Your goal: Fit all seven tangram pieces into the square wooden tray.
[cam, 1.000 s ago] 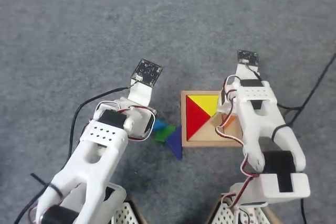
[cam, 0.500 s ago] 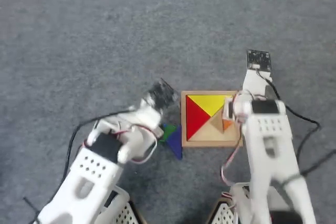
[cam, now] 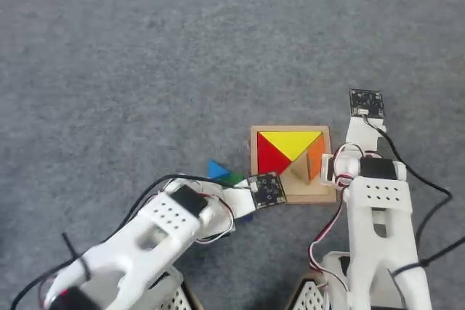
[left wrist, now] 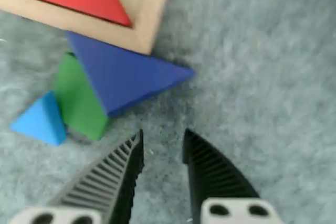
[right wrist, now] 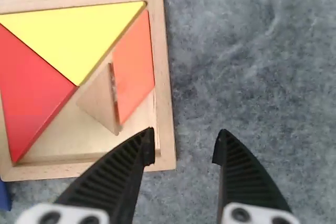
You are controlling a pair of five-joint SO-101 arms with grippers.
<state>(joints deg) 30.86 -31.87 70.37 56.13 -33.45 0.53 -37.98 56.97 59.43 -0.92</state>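
The square wooden tray (cam: pixel 290 195) holds a red triangle (cam: pixel 270 156), a yellow triangle (cam: pixel 290 141) and an orange piece (cam: pixel 315 159); a tan triangle (right wrist: pixel 100 106) lies beside the orange one. Outside the tray's corner (left wrist: pixel 143 31) a dark blue triangle (left wrist: pixel 126 77) overlaps a green piece (left wrist: pixel 79 98), with a light blue triangle (left wrist: pixel 42 121) beyond. My left gripper (left wrist: pixel 163 139) is open and empty over the carpet, close to the dark blue triangle. My right gripper (right wrist: pixel 185 135) is open and empty, straddling the tray's rim (right wrist: pixel 165 77) near the orange piece (right wrist: pixel 134 61).
Grey carpet (cam: pixel 145 70) covers the table on every side of the tray. The left arm (cam: pixel 160 230) lies low across the near left, its wrist camera (cam: pixel 266 189) against the tray's near corner. The right arm (cam: pixel 374 208) stands at the tray's right.
The left arm swung down and round to point at the loose pieces by the tray's corner. The right arm drew off the tray to the right, uncovering the orange piece.
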